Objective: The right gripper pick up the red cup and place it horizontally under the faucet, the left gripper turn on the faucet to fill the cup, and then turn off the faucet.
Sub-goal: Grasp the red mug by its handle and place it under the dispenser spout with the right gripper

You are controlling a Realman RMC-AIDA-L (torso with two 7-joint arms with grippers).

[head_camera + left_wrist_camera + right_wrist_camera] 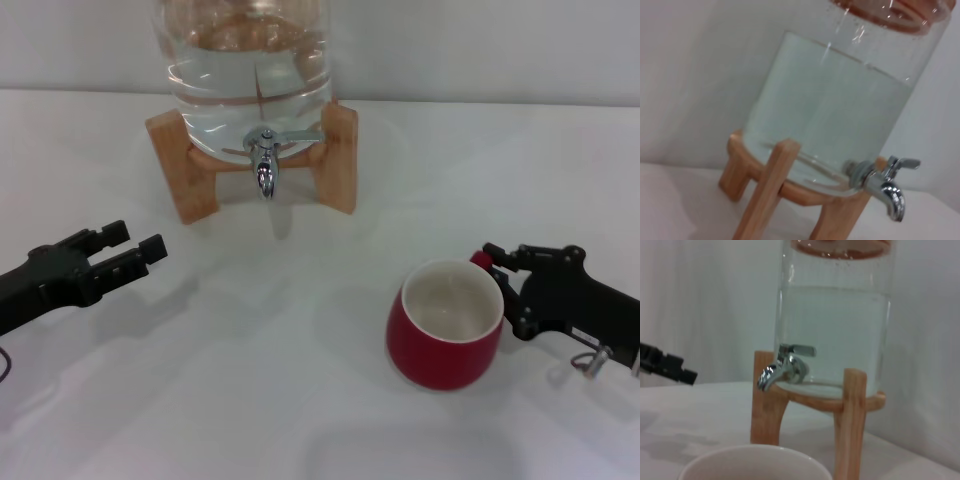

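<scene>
The red cup (445, 325) stands upright on the white table at the front right, its cream inside showing. Its rim also shows in the right wrist view (755, 462). My right gripper (497, 272) is at the cup's right side, closed on the small red handle (481, 261). The faucet (264, 160) is on the front of the jar, spout down and lever pointing sideways; it also shows in the left wrist view (885, 187) and the right wrist view (782, 367). My left gripper (135, 243) is open and empty at the left, well short of the faucet.
A clear glass jar (250, 60) of water rests on a wooden stand (185, 170) at the back middle. The white tabletop (280, 330) lies between the stand and the cup. A white wall is behind.
</scene>
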